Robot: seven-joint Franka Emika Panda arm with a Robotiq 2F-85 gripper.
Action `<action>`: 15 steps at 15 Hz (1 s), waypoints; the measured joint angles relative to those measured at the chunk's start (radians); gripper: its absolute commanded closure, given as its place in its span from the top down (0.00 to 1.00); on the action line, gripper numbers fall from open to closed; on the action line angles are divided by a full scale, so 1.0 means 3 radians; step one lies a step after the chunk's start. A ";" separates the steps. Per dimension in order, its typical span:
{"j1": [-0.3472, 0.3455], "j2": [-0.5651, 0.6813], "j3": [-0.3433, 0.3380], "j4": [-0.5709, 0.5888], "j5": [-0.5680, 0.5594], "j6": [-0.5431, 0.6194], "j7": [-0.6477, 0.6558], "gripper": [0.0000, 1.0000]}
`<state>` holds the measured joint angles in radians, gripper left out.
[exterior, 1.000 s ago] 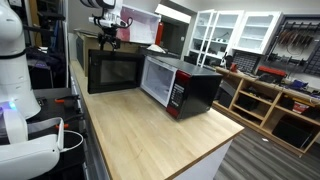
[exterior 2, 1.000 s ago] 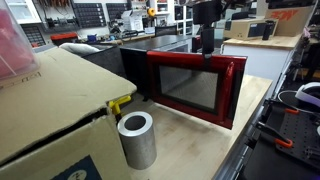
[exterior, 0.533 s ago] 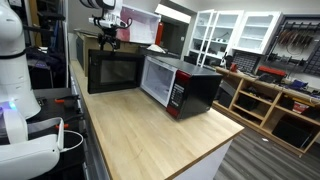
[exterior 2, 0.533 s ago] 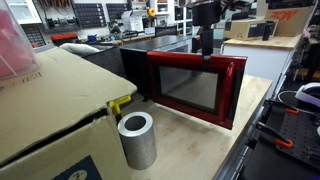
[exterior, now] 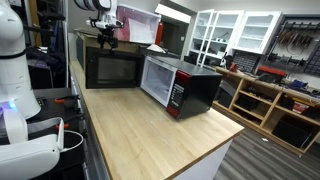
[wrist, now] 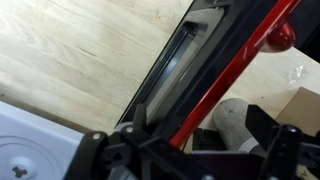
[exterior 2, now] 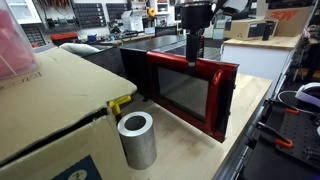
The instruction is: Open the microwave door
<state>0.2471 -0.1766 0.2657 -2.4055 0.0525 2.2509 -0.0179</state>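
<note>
Jaws sit at the top rim of the microwave door (exterior 2: 190, 95), and they are open, not clamped!
Up close, a grey cylinder (exterior 2: 135, 140) and a cardboard box (exterior 2: 50, 100) could get clipped if the door swings wider. It hangs well open off the microwave (exterior: 200, 90). Force the hinge and the microwave may skid on the tabletop (exterior: 150, 135).

My arm reaches down from above, wrist upright.
In both exterior views my gripper (exterior: 108, 40) (exterior 2: 192, 56) points straight down near the top of the frame. In the wrist view its dark links fill the bottom edge.
</note>
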 measured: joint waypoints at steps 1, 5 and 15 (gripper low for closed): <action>0.0000 0.0013 0.0014 0.0011 -0.0043 0.0000 0.0071 1.00; 0.0000 0.0028 0.0038 0.0024 -0.0105 0.0000 0.0174 1.00; 0.0003 -0.0013 0.0038 0.0094 -0.0072 0.0070 0.0176 1.00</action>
<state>0.2480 -0.1803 0.2771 -2.3772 0.0310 2.2720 0.0349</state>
